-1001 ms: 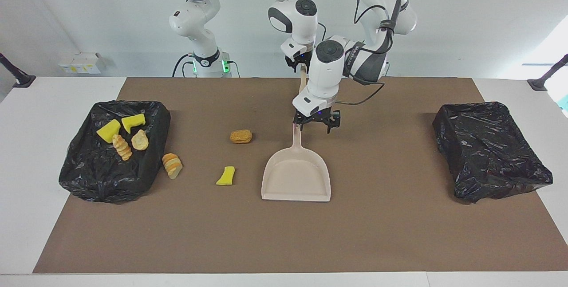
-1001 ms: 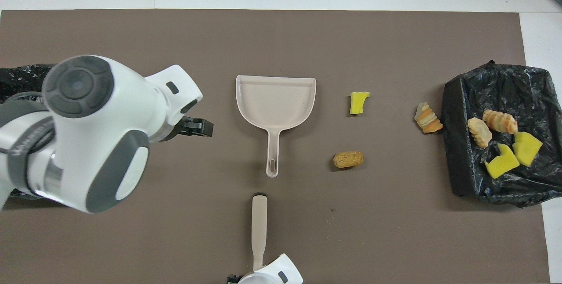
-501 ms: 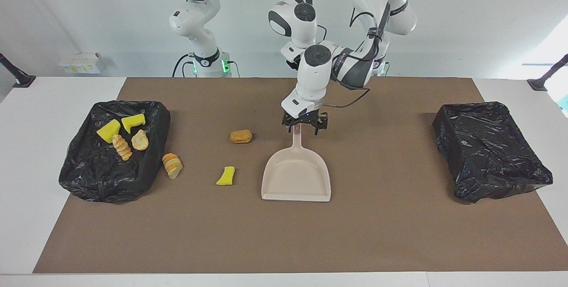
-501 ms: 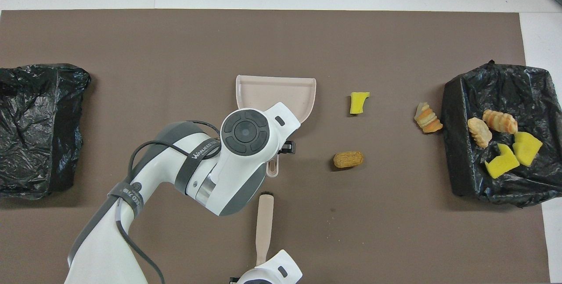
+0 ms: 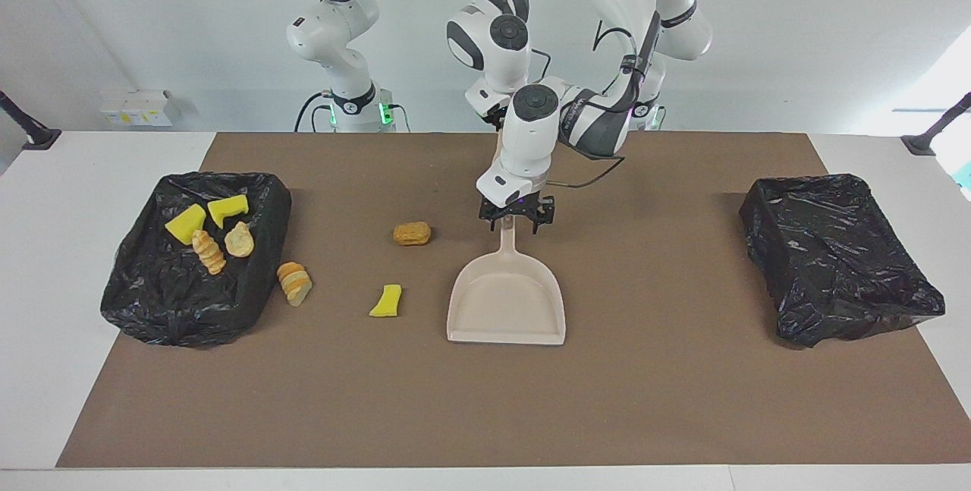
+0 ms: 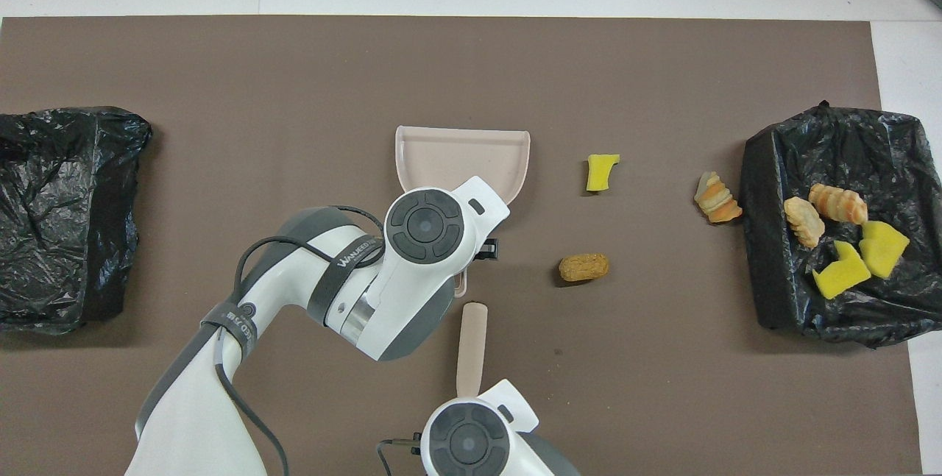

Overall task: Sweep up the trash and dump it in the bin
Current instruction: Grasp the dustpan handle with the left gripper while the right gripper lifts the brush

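1. A brown mat [image 5: 485, 400] is covering a white table [image 5: 45, 286] before a pale wall.
2. Crinkled black bag-lined bins are sitting at both ends; one bin [image 5: 193, 263] is holding four foam and bread scraps [image 5: 208, 229], three more scraps [image 5: 341, 271] lying beside it.
3. The left gripper [image 5: 514, 219], fingers spread, is straddling the smooth beige dustpan's [image 5: 507, 301] handle.
4. The right gripper [image 5: 497, 113], fingers closed, is gripping a beige brush [image 6: 471, 347].

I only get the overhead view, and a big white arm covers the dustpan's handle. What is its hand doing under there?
Observer: The left gripper is down at the end of the dustpan's handle, with its fingers open on either side of it.
Operator: Is the dustpan lifted off the table?
Observer: No, its pan lies flat on the brown mat.
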